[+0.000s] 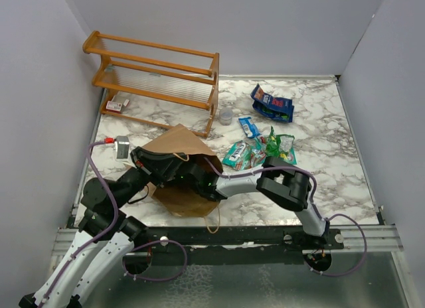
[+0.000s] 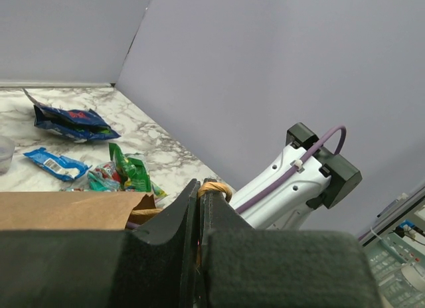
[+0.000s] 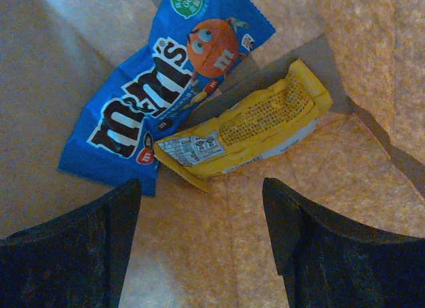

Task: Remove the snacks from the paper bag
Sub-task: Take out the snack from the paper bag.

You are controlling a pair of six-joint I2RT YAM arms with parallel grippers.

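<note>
- While the paper bag (image 1: 179,168) lies on its side on the counter (image 1: 332,155), a blue packet (image 3: 159,76) and a yellow packet (image 3: 246,125) rest inside it, overlapping.
- More snacks (image 1: 255,152) lie just right of the bag; an orange rack (image 1: 156,79) stands behind it.
- Beyond those snacks, marble counter runs rightward to its edge.
- Inside the bag, the right tool (image 3: 200,195) is spread just short of both packets, touching neither; the left tool (image 2: 199,195) pinches the bag's twisted handle (image 2: 216,187).
</note>
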